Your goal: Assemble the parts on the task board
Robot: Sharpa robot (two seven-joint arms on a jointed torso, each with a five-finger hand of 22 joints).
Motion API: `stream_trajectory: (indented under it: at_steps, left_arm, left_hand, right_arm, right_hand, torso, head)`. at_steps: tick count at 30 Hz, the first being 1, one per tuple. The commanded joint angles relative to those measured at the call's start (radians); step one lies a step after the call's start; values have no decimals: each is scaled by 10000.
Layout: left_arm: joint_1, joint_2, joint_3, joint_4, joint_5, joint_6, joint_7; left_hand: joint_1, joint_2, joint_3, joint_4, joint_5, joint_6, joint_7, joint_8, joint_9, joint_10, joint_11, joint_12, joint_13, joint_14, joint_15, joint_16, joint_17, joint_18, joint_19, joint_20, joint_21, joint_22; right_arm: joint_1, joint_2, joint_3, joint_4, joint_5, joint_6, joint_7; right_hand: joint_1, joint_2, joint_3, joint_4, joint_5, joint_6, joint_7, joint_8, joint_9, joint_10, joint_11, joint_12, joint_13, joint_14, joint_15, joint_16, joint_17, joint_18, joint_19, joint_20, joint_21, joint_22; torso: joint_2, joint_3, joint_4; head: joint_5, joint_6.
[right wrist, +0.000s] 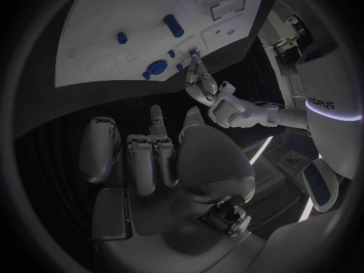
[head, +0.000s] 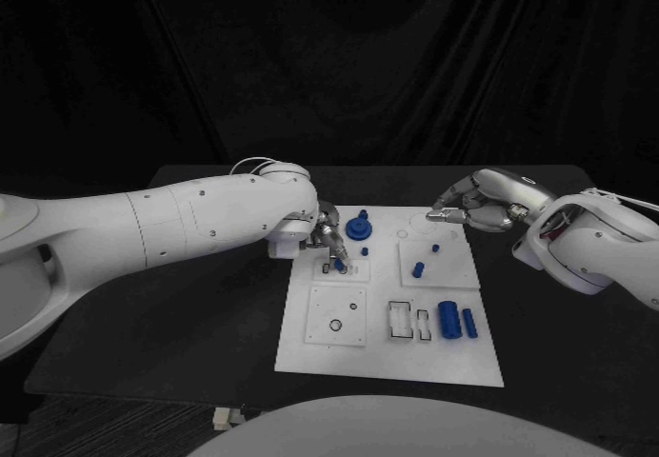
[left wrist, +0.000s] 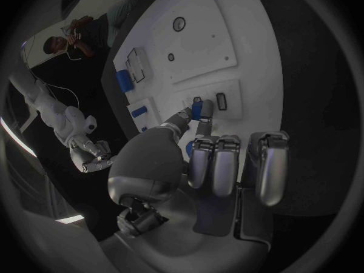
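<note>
Over the task board (head: 389,357) the left hand (head: 327,240) pinches a small blue part (left wrist: 196,109), the right hand (head: 479,208) curled, holding nothing

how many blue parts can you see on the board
7: a round part at the far edge, one in the left hand, three small pegs mid-board, two cylinders near right. Others may be hidden.

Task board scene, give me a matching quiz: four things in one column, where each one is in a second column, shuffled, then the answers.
1. left hand
2. right hand
3. large blue cylinder
4. round blue part

A. lying near the task board's near right corner
B. pinching a small blue part at a slot
C. standing near the board's far edge
D. over the board's far right corner, holding nothing

Pairs: 1-B, 2-D, 3-A, 4-C
</note>
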Motion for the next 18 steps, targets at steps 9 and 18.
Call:
stream_trajectory:
  at_steps: [9,18]
  left_arm:
    - [-77,34,8,-32,59,-36,62]
    - [-129,51,8,-48,59,-34,67]
  left_hand:
    - [-94,70,1171,-1047,-88,-65,-15,65,44,1059,-97,36,2630,1060,-93,27,2634,156,237,-87,-88,1694]
    - [-180,64,1177,-982,-356,-87,-31,77,101,1059,-111,36,2630,1060,-108,27,2634,164,221,-101,-127,1668]
  right_arm:
    - [-24,-12,6,25,-20,32,-132]
    - [-25,-3,6,14,-20,56,-130]
  right_hand:
    - [116,-5,-64,4,64,58,4,-49,-10,1060,74,36,2634,1047,51,30,2635,47,-82,-1,-51,1746]
    - [116,-5,-64,4,64,58,4,-49,-10,1060,74,36,2634,1047,51,30,2635,47,-82,-1,-51,1746]
  torso:
    - [-5,2,-2]
    - [1,1,0]
  head:
    - [13,-2]
    - [27,-2]
